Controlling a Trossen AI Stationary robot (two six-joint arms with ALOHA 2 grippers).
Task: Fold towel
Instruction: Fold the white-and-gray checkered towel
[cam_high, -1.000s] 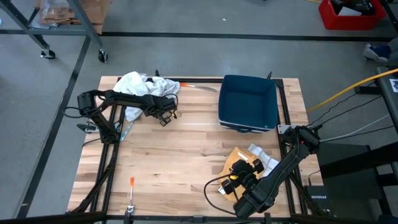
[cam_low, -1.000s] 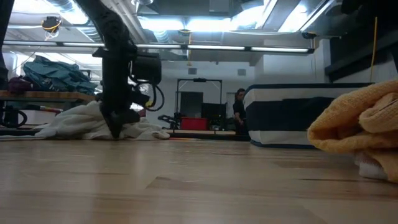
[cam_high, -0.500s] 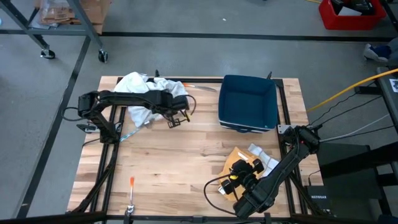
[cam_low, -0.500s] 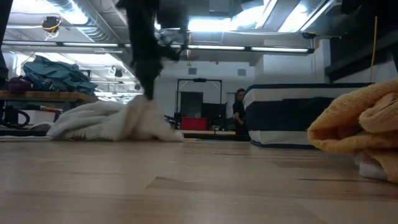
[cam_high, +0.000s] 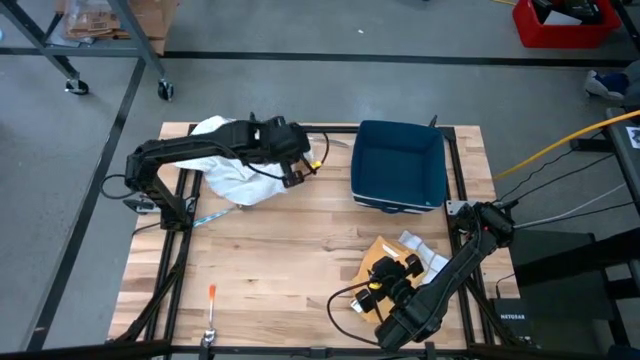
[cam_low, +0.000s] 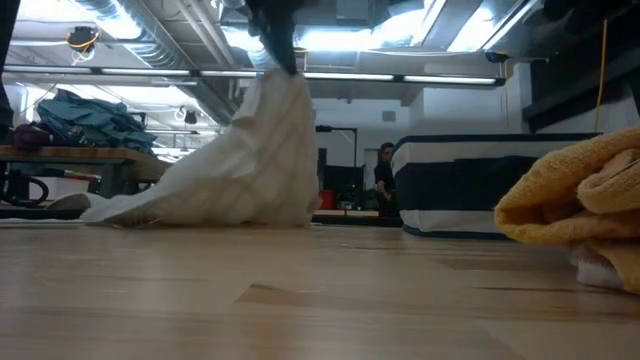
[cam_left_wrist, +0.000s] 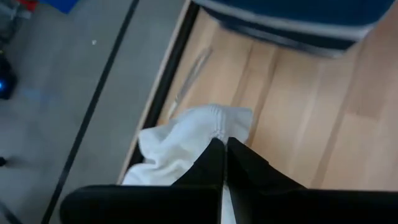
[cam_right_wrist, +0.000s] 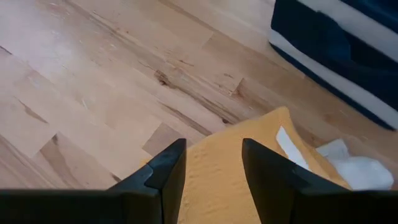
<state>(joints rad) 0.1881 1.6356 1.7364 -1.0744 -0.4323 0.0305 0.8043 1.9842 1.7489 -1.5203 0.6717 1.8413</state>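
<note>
Your left gripper (cam_high: 296, 166) has its jaws clenched on a pinch of the white towel (cam_high: 228, 172), in the upper left of the high frame just beside the blue bin (cam_high: 398, 166); the left wrist view shows the two dark fingers (cam_left_wrist: 239, 167) pressed together with a hemmed corner of cloth bunched at their tips. In the low view the towel (cam_low: 240, 165) hangs as a tent from that pinch, its lower edge trailing on the bench (cam_low: 300, 290). By my reading you are in the opening step: lifting one corner to shake the heap loose before any fold is made. The next move likely calls for drawing the cloth toward the open middle of the bench and laying it flat, keeping clear of the bin wall. Your right gripper (cam_right_wrist: 211, 167) waits at the lower right of the high frame, jaws parted and holding nothing, above the yellow cloth (cam_high: 390, 262) that lies there with some white cloth (cam_high: 420, 245). The bench is pale wood planking in a black frame. Beyond it the low view gives a workshop with ceiling strip lights and a person (cam_low: 384, 170) standing far off.
</note>
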